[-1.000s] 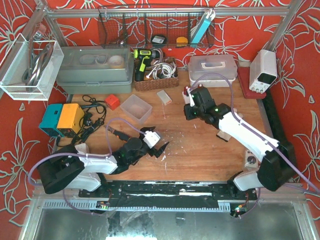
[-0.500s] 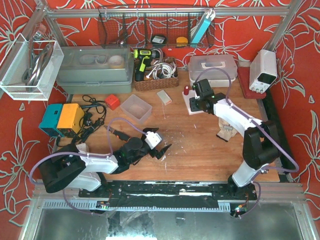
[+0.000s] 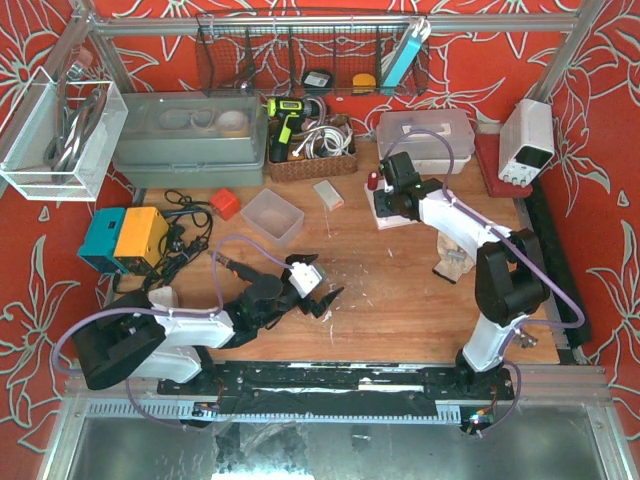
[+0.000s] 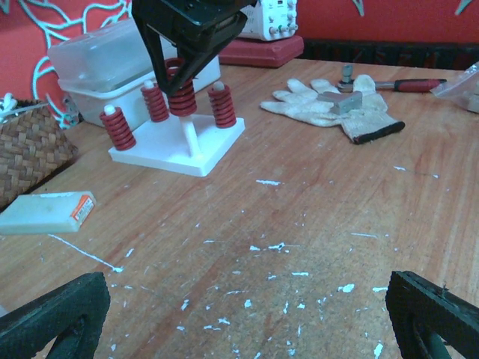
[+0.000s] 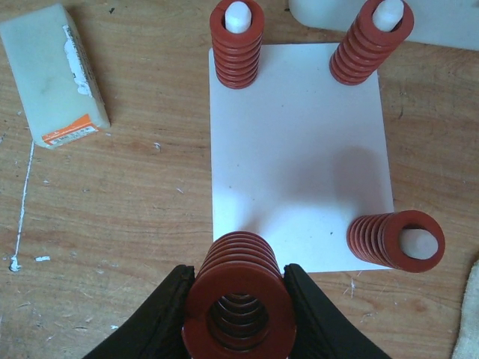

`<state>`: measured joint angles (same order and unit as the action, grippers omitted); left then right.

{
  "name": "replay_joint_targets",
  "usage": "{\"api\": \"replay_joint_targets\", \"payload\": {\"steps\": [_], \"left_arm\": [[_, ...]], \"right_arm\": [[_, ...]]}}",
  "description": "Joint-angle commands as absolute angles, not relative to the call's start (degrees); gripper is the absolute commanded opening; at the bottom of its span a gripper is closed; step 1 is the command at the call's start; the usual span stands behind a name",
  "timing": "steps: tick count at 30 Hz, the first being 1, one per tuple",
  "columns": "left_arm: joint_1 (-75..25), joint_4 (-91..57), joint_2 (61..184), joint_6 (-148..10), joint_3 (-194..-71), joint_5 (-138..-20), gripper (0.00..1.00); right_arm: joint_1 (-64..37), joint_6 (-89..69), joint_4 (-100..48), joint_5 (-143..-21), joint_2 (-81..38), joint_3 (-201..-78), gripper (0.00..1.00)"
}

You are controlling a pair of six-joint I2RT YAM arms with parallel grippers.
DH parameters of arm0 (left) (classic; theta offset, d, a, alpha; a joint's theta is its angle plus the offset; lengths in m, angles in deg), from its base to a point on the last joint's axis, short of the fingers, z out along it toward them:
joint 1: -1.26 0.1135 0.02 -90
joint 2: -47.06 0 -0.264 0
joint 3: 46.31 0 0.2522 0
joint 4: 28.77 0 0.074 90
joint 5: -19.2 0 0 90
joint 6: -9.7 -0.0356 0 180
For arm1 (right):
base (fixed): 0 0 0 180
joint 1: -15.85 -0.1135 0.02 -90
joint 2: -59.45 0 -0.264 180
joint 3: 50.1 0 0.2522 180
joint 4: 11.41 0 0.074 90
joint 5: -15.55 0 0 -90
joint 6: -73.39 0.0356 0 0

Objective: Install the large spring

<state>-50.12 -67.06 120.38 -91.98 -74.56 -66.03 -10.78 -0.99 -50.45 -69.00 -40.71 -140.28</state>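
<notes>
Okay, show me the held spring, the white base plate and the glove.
held spring (image 5: 238,258): right wrist view, on its outer coils.
white base plate (image 5: 299,149): right wrist view, bare middle.
glove (image 4: 367,120): left wrist view, near the cuff.

The spring (image 5: 238,299) between my fingers (image 5: 161,325) looks like coiled metal under a matt red coat. The fingers are black plastic with a dull sheen. At twelve o'clock the plate (image 5: 299,172) is smooth white plastic. The table (image 5: 112,224) is worn wood, scratched and flecked white. At ten o'clock the block (image 5: 52,71) looks waxy and has a paper label.
</notes>
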Motion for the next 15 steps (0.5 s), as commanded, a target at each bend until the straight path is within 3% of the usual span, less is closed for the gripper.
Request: {"api": "replay_joint_targets", "payload": {"steps": [1,12,15], "left_arm": [[-50.25,-69.36,118.96,-91.81,-74.67,-66.78,1.0],[-50.33,-69.62,118.49,-91.85,-74.41,-66.89,1.0],[-50.33,-69.78,118.55,-91.81,-74.31,-66.94,1.0]], "right_arm": [[-10.73,-1.95,-50.11,-67.75,-42.27,-142.28,0.0],[-10.76,-2.24,-50.86,-66.7,-46.25,-144.14,0.0],[-10.77,-2.17,-51.11,-66.6,-46.93,-144.58,0.1]]}}
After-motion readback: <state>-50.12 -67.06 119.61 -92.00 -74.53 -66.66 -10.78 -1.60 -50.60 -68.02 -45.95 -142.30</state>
